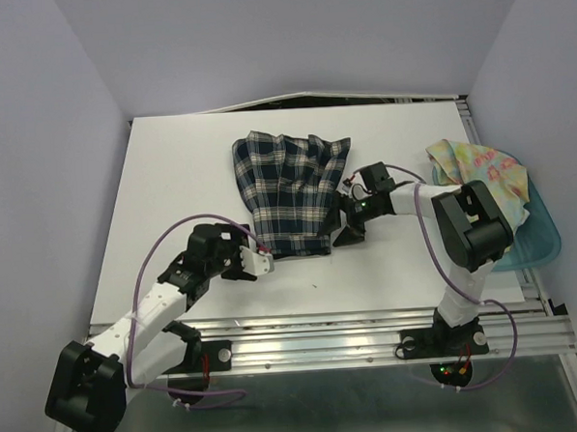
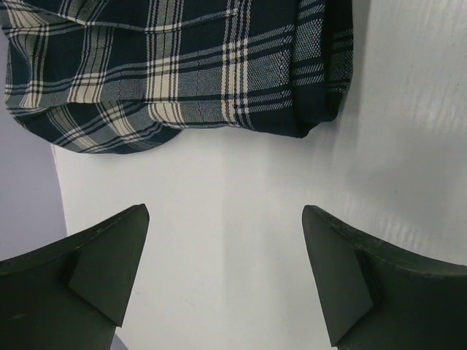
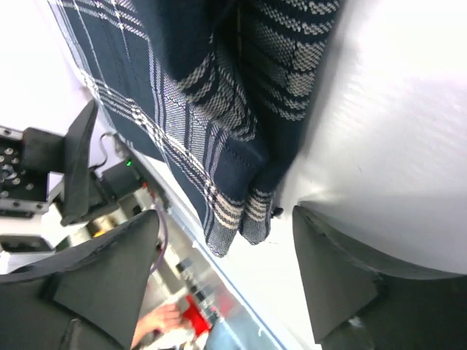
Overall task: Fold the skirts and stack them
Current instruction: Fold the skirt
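Note:
The dark plaid skirt [image 1: 289, 192] lies spread in the middle of the white table [image 1: 180, 183], its waist end toward me. My left gripper [image 1: 263, 259] hovers at its near left corner. In the left wrist view the left gripper [image 2: 225, 211] is open over bare table, and the plaid skirt [image 2: 182, 65] lies just ahead of the tips. My right gripper [image 1: 344, 221] is at the skirt's near right edge. In the right wrist view the right gripper [image 3: 225, 219] is open, and a corner of the plaid skirt [image 3: 233, 175] reaches down between its tips. The floral skirt [image 1: 474, 163] lies bunched in the bin.
A translucent teal bin [image 1: 536, 232] stands at the table's right edge, behind my right arm's elbow. Metal rails [image 1: 372, 328] run along the near edge. Lilac walls close in the left, back and right sides.

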Motion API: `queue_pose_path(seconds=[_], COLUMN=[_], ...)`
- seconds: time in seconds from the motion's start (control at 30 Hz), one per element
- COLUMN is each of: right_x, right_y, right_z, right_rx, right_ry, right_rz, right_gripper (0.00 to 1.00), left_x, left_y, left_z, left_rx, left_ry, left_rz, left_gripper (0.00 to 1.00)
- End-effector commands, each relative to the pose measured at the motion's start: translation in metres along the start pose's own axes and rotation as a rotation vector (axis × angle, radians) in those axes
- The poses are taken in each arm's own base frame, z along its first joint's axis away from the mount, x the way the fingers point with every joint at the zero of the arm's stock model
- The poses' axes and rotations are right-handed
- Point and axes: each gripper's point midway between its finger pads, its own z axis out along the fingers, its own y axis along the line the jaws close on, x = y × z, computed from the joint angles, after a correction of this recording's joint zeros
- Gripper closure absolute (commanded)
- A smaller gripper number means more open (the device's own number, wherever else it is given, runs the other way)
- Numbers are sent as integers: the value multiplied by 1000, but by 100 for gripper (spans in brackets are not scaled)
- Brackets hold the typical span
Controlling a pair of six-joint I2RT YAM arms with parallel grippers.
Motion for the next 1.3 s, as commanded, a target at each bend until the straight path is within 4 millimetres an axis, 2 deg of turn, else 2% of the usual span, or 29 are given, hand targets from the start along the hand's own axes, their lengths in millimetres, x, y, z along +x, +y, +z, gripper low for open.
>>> queue_pose_path(seconds=[0.0,0.07,0.17,0.2,0.3,0.33,0.4,0.43,0.53,0.57,0.6,0.63,0.67,0.8,0.93,0.97,1.0,1.07,1.1,1.23,1.27], right_x=[8,10,22,21,28,24,23,18,10,7,5,5,5,5,6,6,6,7,7,7,7], right_y=[-11,-13,-22,-24,-18,-16,-9,-2,10,17,22,26,30,57,68,70,72,76,77,85,86], right_z=[-3,-1,11,13,23,25,28,28,24,22,20,18,16,5,0,-1,-2,-4,-5,-8,-9], right_rx=[66,52,52,52,28,20,1,-11,-32,-44,-55,-63,-75,-152,-188,-194,-199,-208,-211,-239,-244], right_ry=[-43,-56,-19,-19,32,37,51,46,26,15,7,3,0,-12,-8,-6,-5,1,3,0,0], right_rz=[7,13,16,16,19,29,30,28,10,6,0,16,18,32,30,35,36,47,51,39,38], right_gripper=[20,18,18,19,27,36,47,55,68,79,85,90,99,99,99,99,99,99,99,99,99], left_x=[-23,-27,-29,-29,-29,-33,-36,-40,-51,-53,-58,-64,-68,-87,-92,-96,-92,-99,-92,-95,-92], left_y=[26,27,22,15,11,10,8,9,6,6,-1,3,1,-7,-8,-13,-15,-17,-16,-6,-9], left_z=[1,2,4,5,6,7,7,7,12,13,17,18,20,27,33,34,37,41,45,56,61], left_rx=[-41,-39,-23,-7,3,11,28,31,53,59,83,81,92,87,26,32,22,17,-1,-56,-50], left_ry=[-73,-81,-74,-70,-61,-68,-72,-77,-88,-90,-90,-99,-104,-130,-111,-116,-87,-99,-59,-47,-32], left_rz=[-32,-44,-4,16,67,74,70,69,32,17,-19,-37,-57,-111,-144,-134,-140,-137,-142,-170,-173], left_gripper=[2,2,1,1,1,1,1,2,2,1,1,1,1,1,1,1,1,1,1,1,1])
